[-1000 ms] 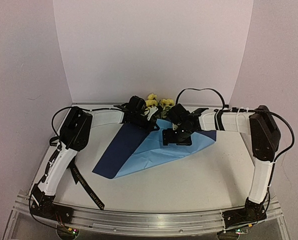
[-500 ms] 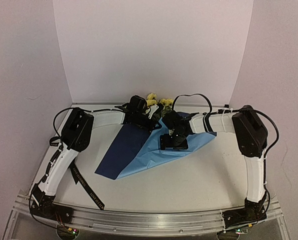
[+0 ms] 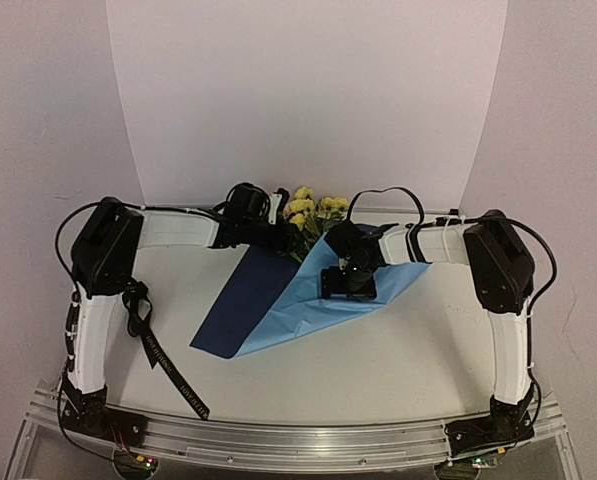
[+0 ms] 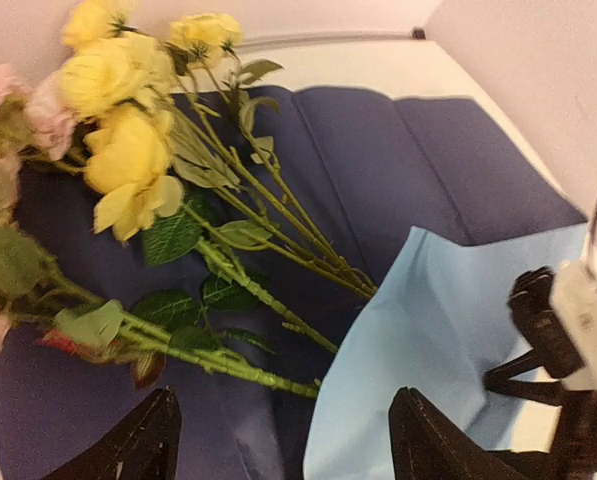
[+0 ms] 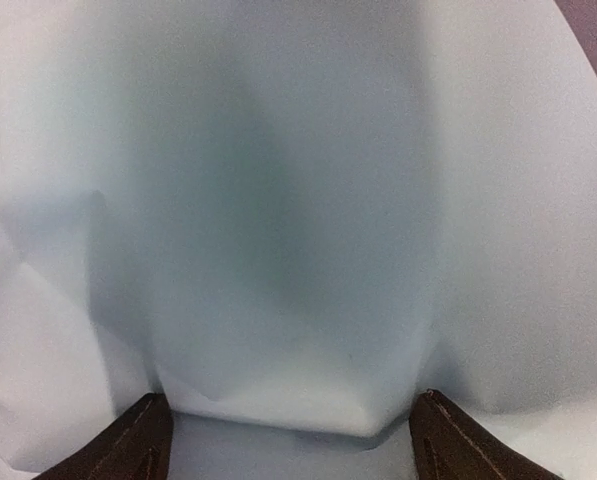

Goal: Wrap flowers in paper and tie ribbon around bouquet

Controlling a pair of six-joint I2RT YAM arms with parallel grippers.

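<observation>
The left claw (image 4: pixel 278 435) stands wide and grips nothing, just above the flowers (image 4: pixel 128 140). Their stems run across the navy face of the paper (image 4: pixel 398 150), near the far edge of the worktop (image 3: pixel 418 350). The right claw (image 5: pixel 288 430), likewise spread and empty, sits close over the light blue flap folded across the stem ends. To wrap well, the right should pin that flap flat while the left takes the navy edge low, clear of the blooms. The ribbon (image 3: pixel 168 365) lies untouched towards the near left corner.
</observation>
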